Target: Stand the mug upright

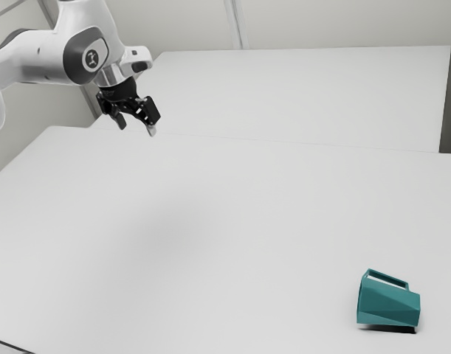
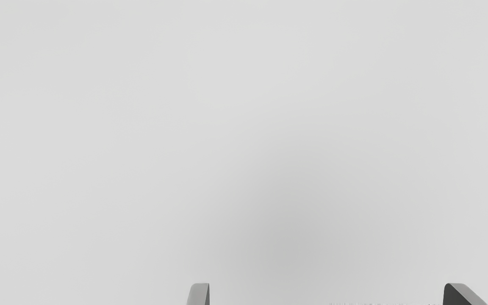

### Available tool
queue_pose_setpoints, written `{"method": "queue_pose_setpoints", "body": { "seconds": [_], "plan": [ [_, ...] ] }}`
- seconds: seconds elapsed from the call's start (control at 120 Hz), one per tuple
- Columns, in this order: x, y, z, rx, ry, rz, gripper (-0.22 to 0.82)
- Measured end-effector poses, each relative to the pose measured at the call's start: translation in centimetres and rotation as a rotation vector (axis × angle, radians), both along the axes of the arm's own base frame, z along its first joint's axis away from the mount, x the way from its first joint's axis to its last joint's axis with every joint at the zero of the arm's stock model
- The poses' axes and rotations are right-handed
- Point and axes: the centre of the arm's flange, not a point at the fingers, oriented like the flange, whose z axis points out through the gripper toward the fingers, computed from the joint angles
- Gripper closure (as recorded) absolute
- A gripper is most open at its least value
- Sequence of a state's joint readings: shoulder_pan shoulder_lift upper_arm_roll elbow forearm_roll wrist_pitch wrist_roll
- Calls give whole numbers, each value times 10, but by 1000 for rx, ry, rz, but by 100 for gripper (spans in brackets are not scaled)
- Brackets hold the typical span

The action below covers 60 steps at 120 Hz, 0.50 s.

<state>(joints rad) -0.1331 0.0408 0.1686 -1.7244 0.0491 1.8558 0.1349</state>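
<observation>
"Hanging above the white counter (image 1: pixel 247 221), toward the upper left of the exterior view, is the black claw (image 1: pixel 136 127) of the arm (image 1: pixel 52 55). What is its state?"

"Spread. In the wrist view its two fingers (image 2: pixel 198 294) stand well apart, with the bare counter surface beyond them."

"And the teal mug (image 1: pixel 388 302)?"

"Lying on its side upon the counter, toward the exterior view's right and near its lower edge; well apart from the claw. The handle (image 1: pixel 388 279) is uppermost, along the upper side of the body."

"The grey patch (image 1: pixel 162 228) on the counter?"

"A soft, diffuse shadow, seen in both views. A narrow, darker shadow (image 1: pixel 391 329) lies directly beneath the mug."
</observation>
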Motion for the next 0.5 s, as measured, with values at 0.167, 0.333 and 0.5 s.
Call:
{"method": "queue_pose_setpoints", "body": {
  "seconds": [0.167,0.333,0.5],
  "plan": [
    [-12,-7,11,-18,8,-11,0],
    [-53,-42,6,-124,50,-14,0],
    [-64,-100,-14,-274,115,-46,0]
  ]
}}
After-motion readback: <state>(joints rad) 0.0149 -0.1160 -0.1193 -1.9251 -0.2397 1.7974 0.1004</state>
